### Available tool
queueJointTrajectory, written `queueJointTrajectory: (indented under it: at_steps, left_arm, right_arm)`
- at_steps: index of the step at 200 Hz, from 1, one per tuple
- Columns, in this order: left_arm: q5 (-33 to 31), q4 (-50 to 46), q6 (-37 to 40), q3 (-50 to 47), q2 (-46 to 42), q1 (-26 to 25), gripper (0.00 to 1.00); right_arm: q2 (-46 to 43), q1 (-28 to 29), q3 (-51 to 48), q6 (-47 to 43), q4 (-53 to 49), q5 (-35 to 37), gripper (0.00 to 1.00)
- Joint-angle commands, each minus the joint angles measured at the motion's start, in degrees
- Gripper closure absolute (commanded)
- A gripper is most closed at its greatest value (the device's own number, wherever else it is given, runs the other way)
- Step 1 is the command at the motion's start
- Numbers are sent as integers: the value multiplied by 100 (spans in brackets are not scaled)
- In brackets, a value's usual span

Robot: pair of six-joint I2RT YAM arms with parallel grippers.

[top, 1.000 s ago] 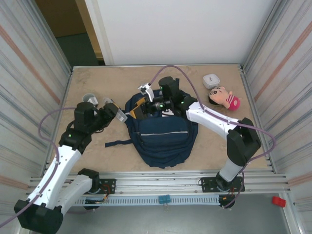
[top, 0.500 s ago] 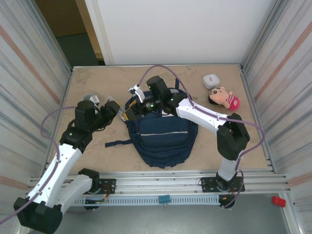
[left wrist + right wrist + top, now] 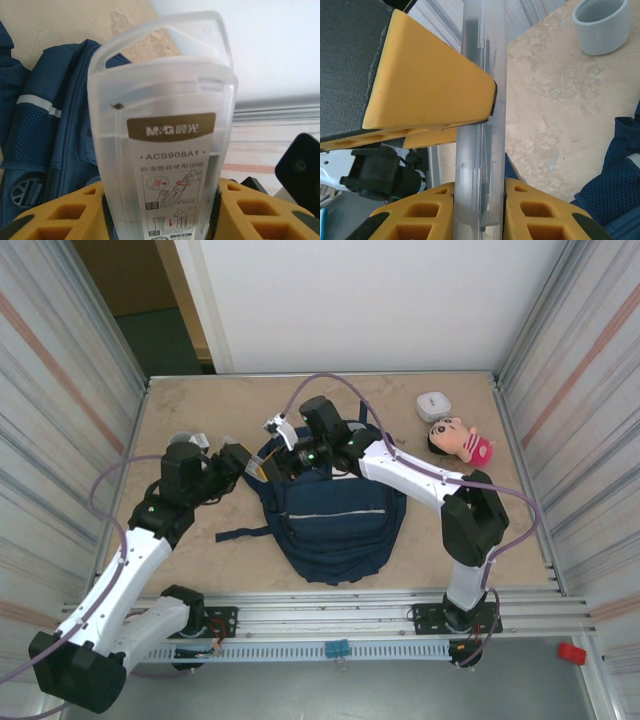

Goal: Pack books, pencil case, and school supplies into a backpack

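A translucent pale pencil case [image 3: 165, 125] with a printed label stands between my left gripper's [image 3: 162, 215] yellow fingers, which hold its narrow edges. My right gripper [image 3: 480, 210] is shut on the same case [image 3: 482, 175] across its wide faces, and a left finger [image 3: 430, 85] clamps it just above. From above, both grippers meet at the case [image 3: 259, 467] over the top left corner of the navy backpack [image 3: 335, 520], left gripper [image 3: 248, 462] coming from the left, right gripper [image 3: 274, 454] from the right. The backpack lies flat mid-table.
A grey cup [image 3: 183, 440] stands on the table behind the left arm's wrist, also below the case [image 3: 600, 25]. A pink-clothed doll [image 3: 460, 440] and a small white rounded case [image 3: 433, 403] lie at the back right. Metal walls close in both sides.
My right gripper swung left from above the backpack to the pencil case and closed on it. The left gripper shifted slightly right, still holding the case.
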Motion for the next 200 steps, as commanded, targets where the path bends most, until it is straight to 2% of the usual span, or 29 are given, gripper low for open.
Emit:
queueJointTrajectory:
  at_steps: [1, 24, 45, 68, 95, 123, 157, 173, 200]
  left_arm:
    - [25, 183, 75, 289, 45, -68, 46]
    - [-44, -23, 529, 412, 100, -101, 29]
    - [-343, -492, 1533, 699, 184, -272, 19]
    - [-772, -771, 3272, 949, 318, -710, 20]
    - [-1292, -610, 4980, 930, 513, -1456, 22]
    - [-365, -221, 6466, 804, 746, -1955, 22]
    - [181, -151, 8524, 573, 951, -2795, 24]
    - [7, -205, 9389, 457, 1071, -3257, 23]
    - [-418, -323, 9966, 511, 1596, -3669, 21]
  right_arm:
    - [-89, 13, 7, 33, 190, -254, 80]
    - [-322, -164, -369, 287, 586, -306, 82]
    - [-780, -510, -1099, 795, 1296, -124, 85]
    - [-1248, -1067, -2105, 1609, 2396, -49, 86]
    - [-1641, -1495, -2684, 1796, 2527, 19, 87]
    - [-1950, -1784, -2966, 1784, 2266, 191, 88]
    - [-2326, -2215, -3414, 2002, 2210, 368, 89]
    - [-2467, -2350, -3557, 2015, 2179, 383, 89]
    - [-2604, -2444, -3657, 1995, 2119, 377, 89]
